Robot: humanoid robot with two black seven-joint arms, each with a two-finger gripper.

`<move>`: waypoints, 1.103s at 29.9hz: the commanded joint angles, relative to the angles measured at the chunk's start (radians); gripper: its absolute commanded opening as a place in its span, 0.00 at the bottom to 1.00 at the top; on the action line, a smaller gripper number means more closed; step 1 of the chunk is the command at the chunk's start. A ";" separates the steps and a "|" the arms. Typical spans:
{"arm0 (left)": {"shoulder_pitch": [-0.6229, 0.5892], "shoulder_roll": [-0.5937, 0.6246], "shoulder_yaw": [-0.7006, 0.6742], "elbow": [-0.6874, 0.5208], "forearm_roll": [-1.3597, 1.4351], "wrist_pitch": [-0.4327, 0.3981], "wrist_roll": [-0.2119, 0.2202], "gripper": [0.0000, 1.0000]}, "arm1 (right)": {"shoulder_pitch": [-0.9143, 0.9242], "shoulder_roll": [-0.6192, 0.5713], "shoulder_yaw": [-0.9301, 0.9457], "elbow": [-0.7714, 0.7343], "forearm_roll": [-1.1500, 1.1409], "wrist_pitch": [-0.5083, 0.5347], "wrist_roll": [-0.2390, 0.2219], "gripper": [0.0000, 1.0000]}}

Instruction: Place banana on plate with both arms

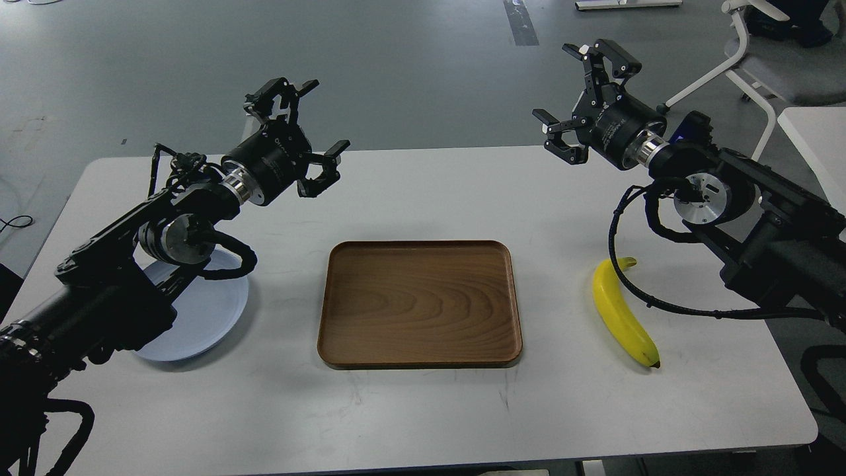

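A yellow banana (621,314) lies on the white table at the right, its dark tip toward the front edge. A pale blue-grey plate (211,311) sits at the left, largely covered by my left arm. My left gripper (310,125) hangs open above the table's back left, well above and behind the plate, holding nothing. At the back right my right gripper (585,86) is raised and open, empty, far above and behind the banana. A black cable from the right arm loops just beside the banana.
A brown wooden tray (420,304) lies empty in the middle of the table (423,410), between plate and banana. A white office chair (767,66) stands on the floor beyond the table's right corner.
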 commanded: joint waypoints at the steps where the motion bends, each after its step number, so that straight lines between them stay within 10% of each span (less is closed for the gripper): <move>1: 0.002 -0.005 0.004 -0.002 0.032 0.004 -0.005 0.98 | 0.004 -0.003 0.000 0.000 0.028 0.022 -0.017 1.00; 33: 0.010 -0.014 -0.013 0.007 0.055 0.049 -0.016 0.98 | 0.013 -0.038 -0.014 0.014 0.020 0.014 -0.026 1.00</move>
